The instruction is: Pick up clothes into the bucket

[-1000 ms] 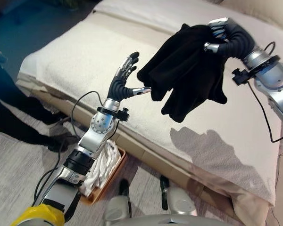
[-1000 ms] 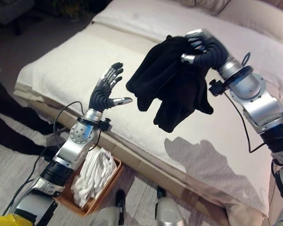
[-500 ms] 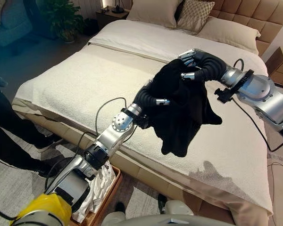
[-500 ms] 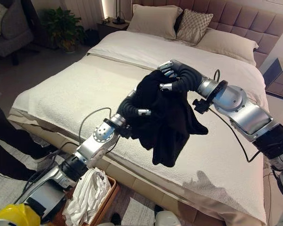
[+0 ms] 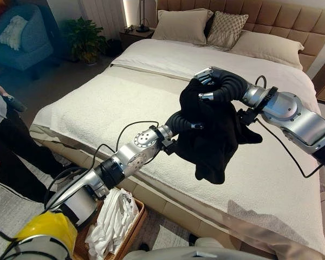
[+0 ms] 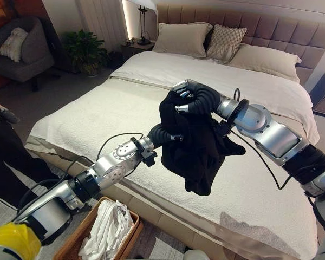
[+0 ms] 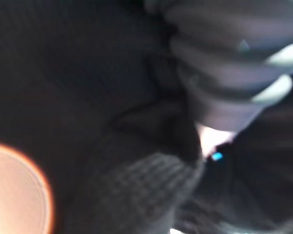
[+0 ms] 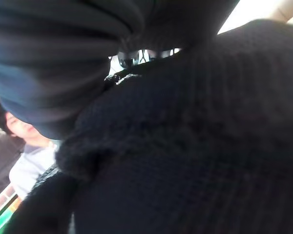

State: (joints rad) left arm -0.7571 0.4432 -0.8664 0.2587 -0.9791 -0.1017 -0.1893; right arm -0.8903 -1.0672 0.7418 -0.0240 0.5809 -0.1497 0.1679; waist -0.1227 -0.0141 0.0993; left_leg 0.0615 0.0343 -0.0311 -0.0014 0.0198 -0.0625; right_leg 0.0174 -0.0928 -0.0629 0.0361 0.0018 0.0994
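A: Where is the garment?
B: The black garment (image 5: 214,135) hangs in the air above the bed (image 5: 114,92), held up between both hands, with its lower folds drooping free of the cover.

A: What is the right hand doing?
B: The right hand (image 5: 208,86) is at the top of the cloth, its fingers (image 5: 206,97) curled over and gripping the upper edge.

A: And the left hand?
B: The left hand (image 5: 185,122) is pushed into the garment's side from the robot's left. Its fingers are buried in the folds, so I cannot tell whether they grip or lie straight.

A: And the basket?
B: The basket (image 6: 78,242) stands on the floor beside the bed's near edge, below the left arm, with white clothes (image 6: 109,227) heaped in it.

A: Anyone around?
B: A person (image 5: 2,146) in dark trousers stands at the far left, close to the bed.
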